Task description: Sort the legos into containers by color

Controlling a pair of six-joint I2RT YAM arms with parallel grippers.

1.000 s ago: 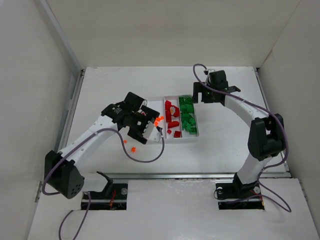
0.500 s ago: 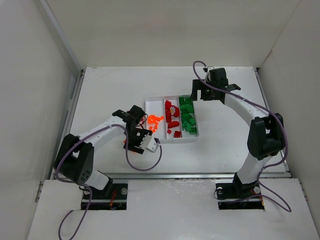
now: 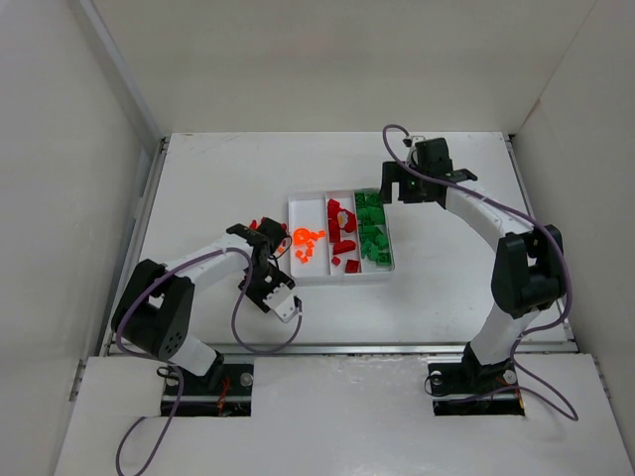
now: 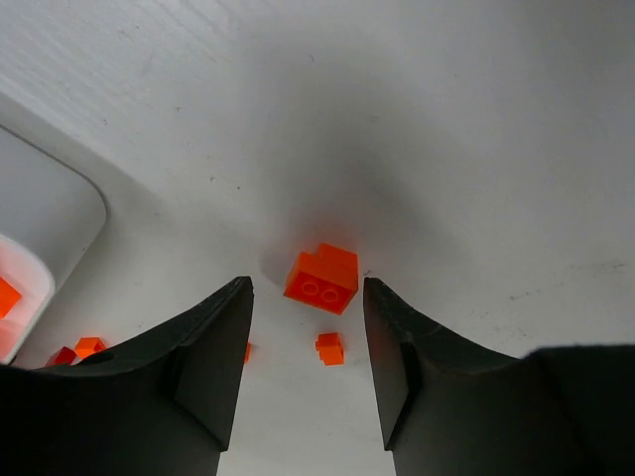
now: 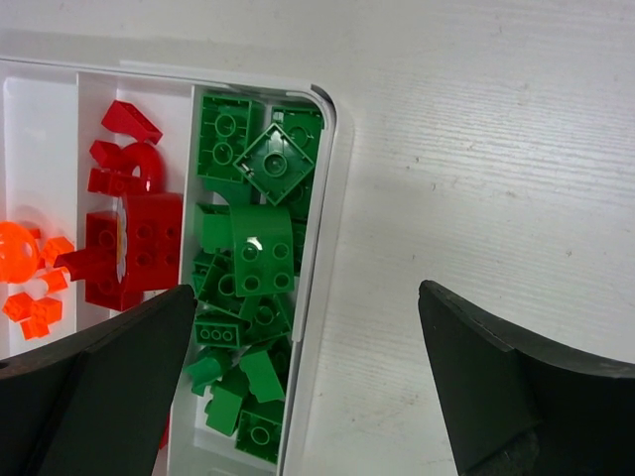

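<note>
A white table point(image 3: 218, 178) is closed in by white walls on the left, right and far sides, with a metal rail point(image 3: 139, 238) along its left edge and another along the near edge. Near the middle sits the white tray point(image 3: 342, 282), split into three long compartments.

The left compartment holds orange legos point(image 3: 306, 241), the middle one red legos point(image 5: 139, 238), and the right one green legos point(image 5: 248, 258), piled thickly. A pale patch on one red brick is too small to read.

The left gripper point(image 3: 260, 281) is low over the table just off the tray's near left corner. In the wrist view the left gripper point(image 4: 307, 290) has its jaws apart, and a loose orange brick point(image 4: 321, 279) lies on the table between the fingertips, touching neither. A tiny orange piece point(image 4: 330, 348) lies just beside it, and more orange bits point(image 4: 89, 345) lie nearer the tray. A purple cable point(image 3: 263, 332) loops on the table near this arm.

The right gripper point(image 3: 397, 188) hangs over the tray's far right corner, jaws spread wide and holding nothing. Bare table lies to the tray's right.
</note>
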